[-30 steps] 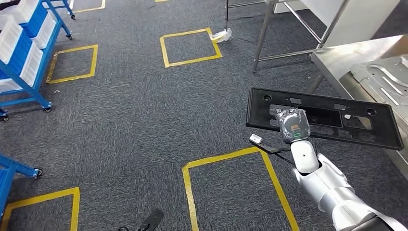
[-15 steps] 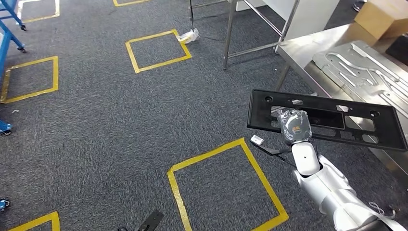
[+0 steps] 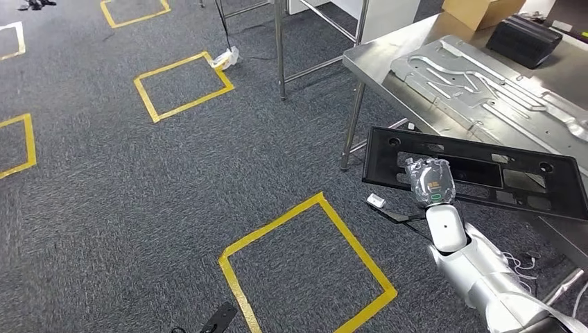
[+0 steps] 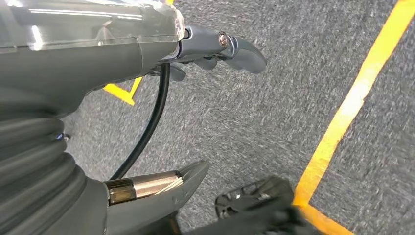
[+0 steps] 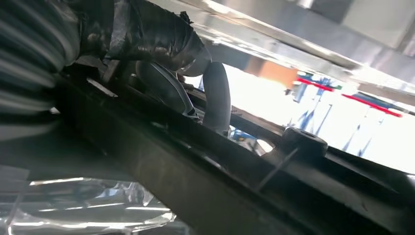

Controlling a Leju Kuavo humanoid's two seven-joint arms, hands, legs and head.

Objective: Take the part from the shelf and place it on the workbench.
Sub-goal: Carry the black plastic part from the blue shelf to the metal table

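Note:
The part is a long black plastic panel with several cutouts. My right hand, wrapped in clear film, grips it near the middle and holds it flat at the workbench's near edge, partly over the carpet. In the right wrist view the panel runs close beneath my hand, with fingers curled over its edge. The steel workbench stands ahead to the right. My left hand hangs over the carpet, its fingers apart and holding nothing.
A stamped grey metal sheet covers much of the workbench, with a black box and a cardboard box behind it. A bench leg stands just left of the panel. Yellow tape squares mark the grey carpet.
The camera has turned right: the blue shelves have left the picture and the workbench has come closer and fuller into view. My right hand still holds the panel the same way.

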